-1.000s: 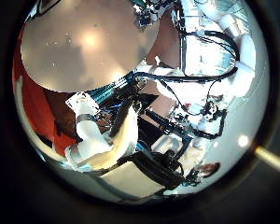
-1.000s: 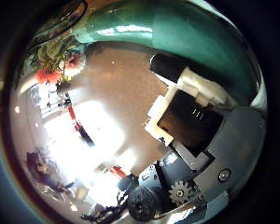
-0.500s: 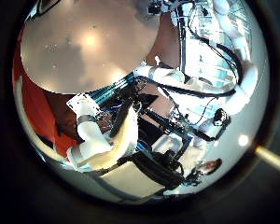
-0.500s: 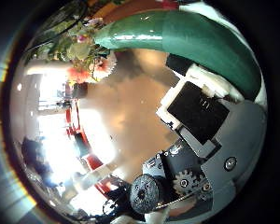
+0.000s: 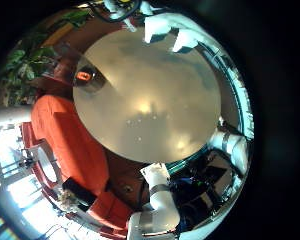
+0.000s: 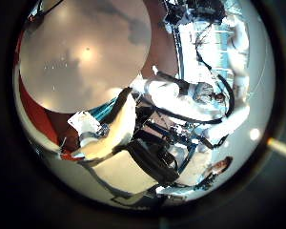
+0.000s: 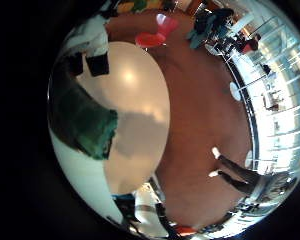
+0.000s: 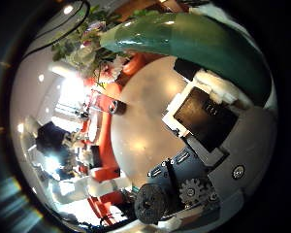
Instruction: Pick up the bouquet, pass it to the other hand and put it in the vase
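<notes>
The bouquet (image 8: 136, 44) was up in the right hand (image 8: 209, 121) — fingers curled round its green wrapped stem, blooms poking out past the palm, well above the round desk (image 5: 150, 100). The left hand (image 6: 110, 134) hung over the desk holding nothing that I could see; whether its fingers were spread or curled, I couldn't tell. A clear glass vase stood on the desk, near its edge. Risk as I saw it: a mistimed handover — the right letting go early would drop the flowers.

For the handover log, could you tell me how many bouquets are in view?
1. The bouquet lies close against the right hand, beside its fingers. None shows on the table; others could be hidden.
</notes>
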You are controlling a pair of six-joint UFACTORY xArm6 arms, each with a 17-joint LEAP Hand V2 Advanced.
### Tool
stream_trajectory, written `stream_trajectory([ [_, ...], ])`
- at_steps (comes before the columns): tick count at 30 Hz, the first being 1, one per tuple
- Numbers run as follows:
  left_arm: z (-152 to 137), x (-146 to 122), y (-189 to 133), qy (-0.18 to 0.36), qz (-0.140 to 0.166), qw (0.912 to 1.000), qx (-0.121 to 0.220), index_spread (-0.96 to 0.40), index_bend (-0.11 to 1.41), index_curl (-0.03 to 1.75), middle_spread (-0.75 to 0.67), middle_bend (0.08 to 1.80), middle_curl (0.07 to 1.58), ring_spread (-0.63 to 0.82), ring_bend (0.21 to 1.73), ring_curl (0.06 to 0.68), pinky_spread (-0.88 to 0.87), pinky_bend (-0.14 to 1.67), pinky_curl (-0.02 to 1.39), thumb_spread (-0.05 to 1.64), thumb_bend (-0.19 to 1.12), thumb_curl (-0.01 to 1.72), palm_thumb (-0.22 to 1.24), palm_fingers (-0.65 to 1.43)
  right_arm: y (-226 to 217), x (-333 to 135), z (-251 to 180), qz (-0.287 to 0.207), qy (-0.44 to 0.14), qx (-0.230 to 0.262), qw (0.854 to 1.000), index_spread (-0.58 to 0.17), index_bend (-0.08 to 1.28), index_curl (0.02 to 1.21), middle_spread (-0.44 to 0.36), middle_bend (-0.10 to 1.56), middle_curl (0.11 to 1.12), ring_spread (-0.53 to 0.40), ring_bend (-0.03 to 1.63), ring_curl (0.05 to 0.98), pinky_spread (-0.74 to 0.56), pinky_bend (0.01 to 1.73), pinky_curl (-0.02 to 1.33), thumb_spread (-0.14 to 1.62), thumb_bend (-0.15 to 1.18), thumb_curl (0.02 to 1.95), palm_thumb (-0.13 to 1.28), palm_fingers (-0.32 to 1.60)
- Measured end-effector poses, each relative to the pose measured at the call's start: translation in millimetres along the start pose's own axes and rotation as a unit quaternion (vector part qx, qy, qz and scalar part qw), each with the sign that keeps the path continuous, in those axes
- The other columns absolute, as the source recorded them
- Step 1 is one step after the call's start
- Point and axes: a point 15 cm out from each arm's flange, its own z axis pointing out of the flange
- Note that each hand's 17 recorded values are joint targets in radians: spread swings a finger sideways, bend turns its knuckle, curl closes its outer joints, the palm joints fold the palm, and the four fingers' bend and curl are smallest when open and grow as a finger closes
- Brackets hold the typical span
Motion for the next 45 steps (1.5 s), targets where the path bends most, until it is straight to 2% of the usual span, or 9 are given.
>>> stream_trajectory([
  [6,-19,6,-5,0.056,-0.013,0.9977,0.034,-0.07,0.20,0.42,0.19,0.19,0.33,0.29,0.58,0.179,0.32,0.22,0.33,1.19,-0.02,0.32,0.34,0.37,-4,-1,-26,0.050,-0.123,0.053,0.990,-0.234,1.18,0.92,-0.142,1.36,0.85,-0.193,1.47,0.699,-0.17,1.41,0.65,0.80,0.10,1.06,1.13,1.12],
  [10,-24,12,-13,0.106,-0.021,0.9927,0.054,-0.04,0.18,0.42,0.20,0.19,0.33,0.30,0.59,0.180,0.31,0.23,0.34,1.19,-0.02,0.31,0.34,0.35,10,-14,-17,0.070,-0.212,0.036,0.974,-0.230,1.19,0.92,-0.140,1.36,0.84,-0.192,1.47,0.702,-0.17,1.39,0.68,0.80,0.09,1.11,1.12,1.12],
  [13,-25,27,-22,0.158,-0.003,0.9850,0.068,-0.03,0.17,0.41,0.19,0.22,0.34,0.28,0.60,0.179,0.30,0.22,0.34,1.18,-0.02,0.32,0.34,0.39,20,-25,-13,0.073,-0.274,0.013,0.959,-0.227,1.19,0.91,-0.139,1.36,0.84,-0.193,1.46,0.704,-0.17,1.38,0.70,0.80,0.09,1.14,1.12,1.12],
  [19,-44,30,-36,0.267,0.006,0.9548,0.130,-0.04,0.19,0.41,0.19,0.19,0.35,0.26,0.60,0.175,0.26,0.25,0.35,1.16,-0.02,0.33,0.37,0.37,32,-48,-17,0.063,-0.390,-0.024,0.918,-0.224,1.20,0.91,-0.137,1.37,0.83,-0.195,1.46,0.710,-0.17,1.36,0.73,0.80,0.09,1.19,1.12,1.11],
  [24,-56,45,-52,0.361,0.011,0.9208,0.148,0.00,0.15,0.39,0.24,0.18,0.34,0.31,0.61,0.177,0.28,0.30,0.37,1.11,-0.03,0.33,0.33,0.28,37,-74,-13,0.033,-0.421,-0.052,0.905,-0.222,1.20,0.90,-0.136,1.37,0.83,-0.196,1.46,0.714,-0.18,1.34,0.76,0.81,0.08,1.23,1.12,1.11],
  [32,-56,44,-78,0.424,-0.002,0.8956,0.135,0.09,0.18,0.36,0.36,0.18,0.34,0.42,0.59,0.177,0.38,0.34,0.38,1.04,-0.03,0.34,0.28,0.11,47,-131,-11,-0.023,-0.461,-0.096,0.882,-0.220,1.21,0.90,-0.136,1.37,0.82,-0.197,1.45,0.720,-0.18,1.32,0.80,0.81,0.07,1.29,1.11,1.11],
  [37,-69,59,-90,0.489,-0.003,0.8627,0.131,0.14,0.16,0.35,0.44,0.18,0.32,0.50,0.56,0.166,0.45,0.35,0.37,1.02,-0.02,0.35,0.30,0.03,57,-159,-9,-0.053,-0.473,-0.124,0.871,-0.219,1.21,0.89,-0.136,1.38,0.82,-0.198,1.45,0.724,-0.18,1.30,0.83,0.82,0.07,1.32,1.11,1.11],
  [40,-74,61,-91,0.509,0.001,0.8524,0.121,0.15,0.15,0.33,0.46,0.19,0.31,0.52,0.57,0.170,0.47,0.36,0.37,1.02,-0.03,0.35,0.30,0.02,65,-175,-5,-0.070,-0.478,-0.144,0.863,-0.219,1.21,0.89,-0.136,1.38,0.82,-0.198,1.45,0.726,-0.19,1.29,0.84,0.82,0.07,1.34,1.11,1.11],
  [45,-75,71,-99,0.513,0.012,0.8499,0.121,0.17,0.17,0.32,0.47,0.19,0.32,0.54,0.58,0.179,0.48,0.37,0.36,1.00,-0.03,0.35,0.31,0.03,74,-188,0,-0.083,-0.484,-0.164,0.856,-0.218,1.21,0.89,-0.136,1.38,0.82,-0.198,1.45,0.728,-0.19,1.28,0.86,0.83,0.06,1.37,1.11,1.11],
])
